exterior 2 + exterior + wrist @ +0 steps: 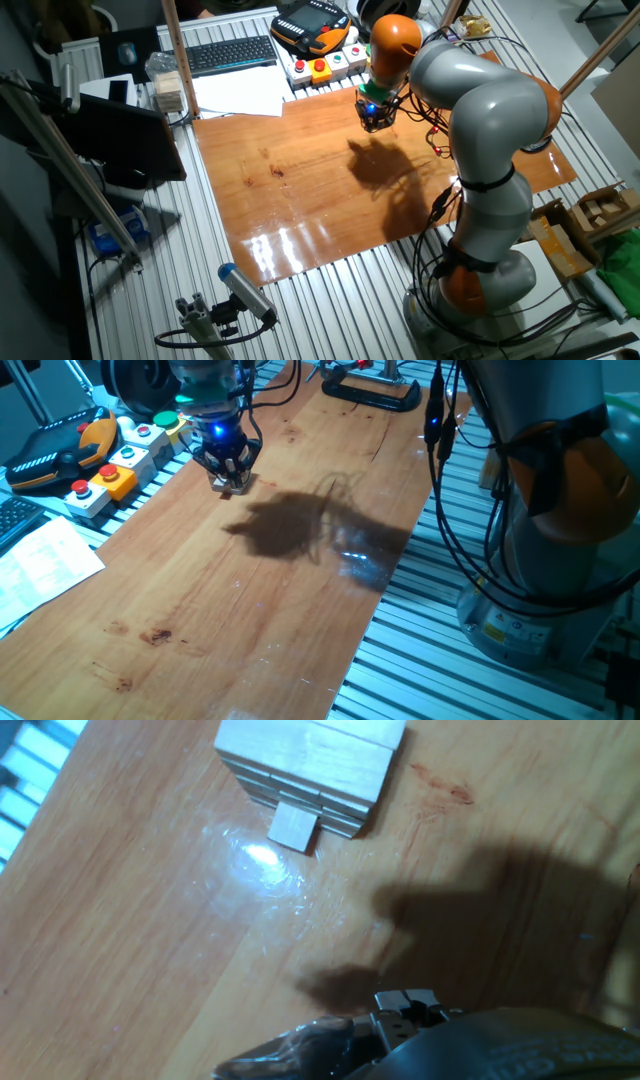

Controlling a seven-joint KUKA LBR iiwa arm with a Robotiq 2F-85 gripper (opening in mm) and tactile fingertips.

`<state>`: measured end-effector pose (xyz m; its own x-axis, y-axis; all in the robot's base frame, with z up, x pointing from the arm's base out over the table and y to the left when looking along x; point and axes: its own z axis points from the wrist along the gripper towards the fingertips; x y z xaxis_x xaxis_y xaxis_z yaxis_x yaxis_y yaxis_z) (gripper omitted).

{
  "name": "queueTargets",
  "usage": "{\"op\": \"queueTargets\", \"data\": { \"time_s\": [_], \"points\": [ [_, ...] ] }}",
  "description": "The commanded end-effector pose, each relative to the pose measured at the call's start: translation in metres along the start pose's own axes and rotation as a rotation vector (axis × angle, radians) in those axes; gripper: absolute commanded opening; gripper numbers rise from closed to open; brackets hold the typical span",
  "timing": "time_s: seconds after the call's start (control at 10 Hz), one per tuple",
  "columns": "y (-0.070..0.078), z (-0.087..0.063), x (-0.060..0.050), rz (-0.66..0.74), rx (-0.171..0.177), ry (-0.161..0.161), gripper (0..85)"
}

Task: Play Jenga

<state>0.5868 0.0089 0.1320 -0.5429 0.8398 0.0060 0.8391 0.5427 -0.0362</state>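
Now: gripper [229,472] low beside tower [310,765] at board's [250,600] far edge; jaw state cannot tell. One block [295,826] juts from low layer. Judgement: pull straight along block's axis, slowly, without nudging neighbours.

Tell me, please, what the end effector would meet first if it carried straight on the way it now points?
Probably the bare table top beside the Jenga tower; the end effector hangs off to the tower's side, though depth is unclear.
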Motion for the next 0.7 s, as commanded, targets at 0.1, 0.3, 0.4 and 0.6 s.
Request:
{"op": "queueTargets", "data": {
  "time_s": [0.1, 0.3, 0.4, 0.6],
  "points": [
    [0.0002, -0.0001, 0.0001, -0.001, -0.003, -0.005, 0.7],
    [0.0002, -0.0001, 0.0001, -0.004, -0.007, -0.018, 0.7],
    [0.0002, -0.0001, 0.0001, -0.004, -0.011, -0.015, 0.7],
    [0.0013, 0.0013, -0.0015, 0.014, -0.018, -0.016, 0.7]
  ]
}}
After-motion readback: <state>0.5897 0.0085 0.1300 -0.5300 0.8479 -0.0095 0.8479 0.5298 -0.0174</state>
